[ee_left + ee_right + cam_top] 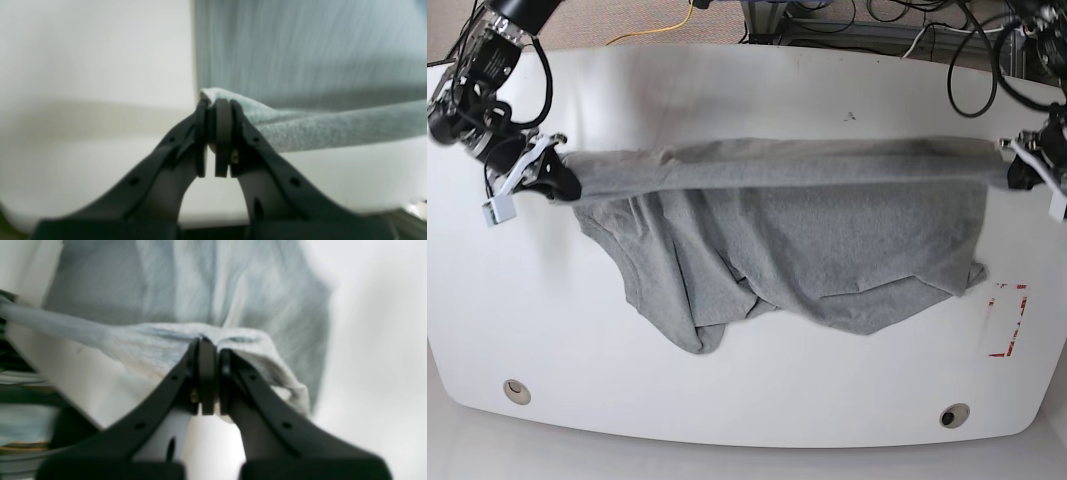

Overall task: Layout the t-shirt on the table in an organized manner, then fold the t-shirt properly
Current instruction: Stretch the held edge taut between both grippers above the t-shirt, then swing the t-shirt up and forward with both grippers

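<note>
The grey t-shirt [807,235] hangs stretched between both arms above the white table [727,390]. Its top edge is pulled taut across the table's width, and the rest droops in a rumpled bunch onto the tabletop. On the base view's right, my left gripper [1014,170] is shut on one corner of the t-shirt [300,130]; up close, my left gripper [215,103] pinches the fabric edge. On the base view's left, my right gripper [570,185] is shut on the other end of the t-shirt [166,340]; its wrist view shows my right gripper [210,341] clamping the cloth.
A red tape rectangle [1007,320] marks the table at the right. Two metal grommets [516,389] [950,414] sit near the front edge. Cables [897,20] lie behind the table's far edge.
</note>
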